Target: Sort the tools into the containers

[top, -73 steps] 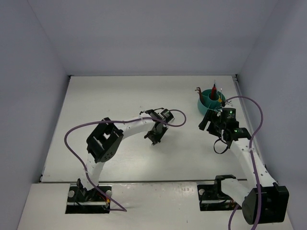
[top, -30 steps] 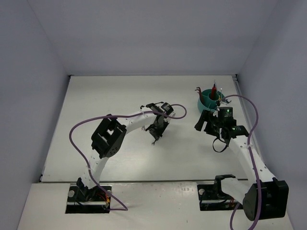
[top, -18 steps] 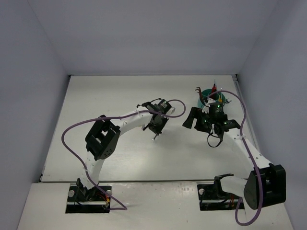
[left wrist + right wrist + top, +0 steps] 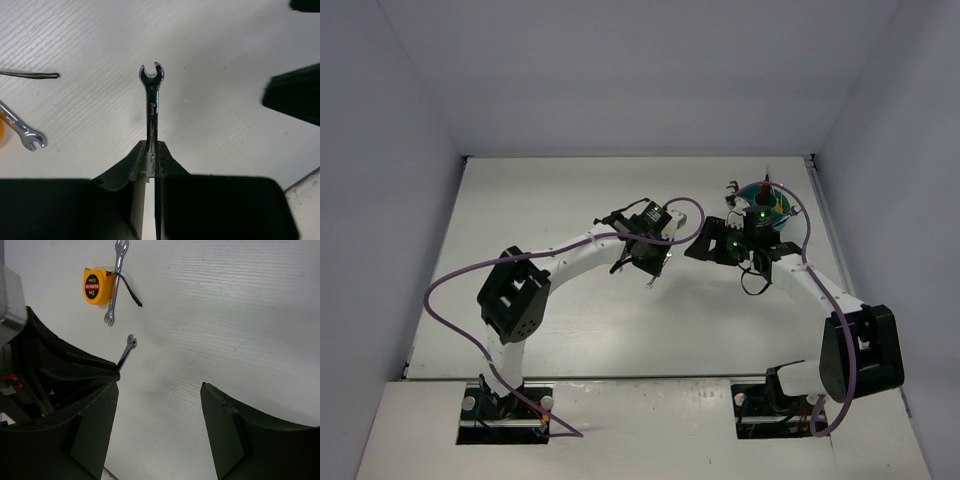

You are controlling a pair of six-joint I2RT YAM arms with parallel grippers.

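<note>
From above, my right claw [image 4: 708, 246] has swung leftward away from the teal cup [image 4: 767, 196], which stands at the far right of the table [image 4: 550, 200] with a few tool handles upright in it. The claw now sits just beside my left claw [image 4: 647, 266], which has carried its small wrench [image 4: 650, 284] up and rightward to meet it. In my left wrist view, that claw is clamped on the wrench's lower shank, its open-end head jutting forward. A second wrench [image 4: 22, 131] and the tape measure's black strap lie on the table to the left. In my right wrist view, the right claw's jaws stand wide apart with nothing between them. The held wrench's head shows just left of the gap, and the tape measure [image 4: 96, 286] lies beyond with the second wrench against its edge. I judge this a handover being set up: the right claw would take the wrench on to the cup.
</note>
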